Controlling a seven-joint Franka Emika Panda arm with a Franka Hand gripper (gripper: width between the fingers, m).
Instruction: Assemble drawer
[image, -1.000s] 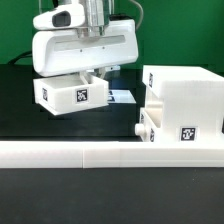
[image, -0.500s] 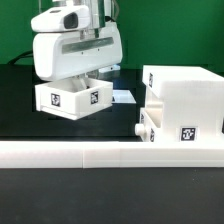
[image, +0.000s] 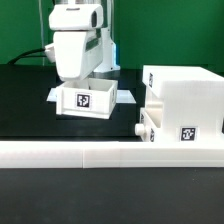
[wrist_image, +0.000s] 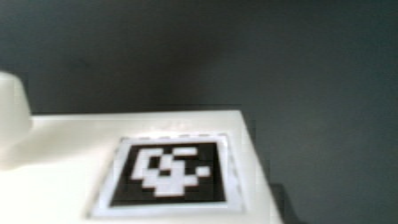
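One tray (image: 85, 99) and one housing (image: 186, 100) are showing as the drawer parts in the exterior view, both smooth white plastic. The tray is hanging as a small open-top rectangular box above the matte black table (image: 25, 110), with one black-and-white square tag (image: 84, 99) facing the camera on its front wall. The housing is standing as a bigger, boxy block at the exterior view's right, apart from the tray, carrying one tag (image: 187, 133) low on its front face and a small rounded nub on its side toward the tray. One long low white rail (image: 100, 153) is running across the front, in front of both parts. The gripper (image: 85, 76), one glossy white unit, is hanging straight above the tray, its lower end reaching down to the tray's open top, so the tray is hanging directly under the jaws. The tray wall is hiding the fingertips, but the jaws are holding the tray up. The wrist view is showing one blurred tag (wrist_image: 169, 172) on a flat white surface beside dark table, too close to say which part that is.
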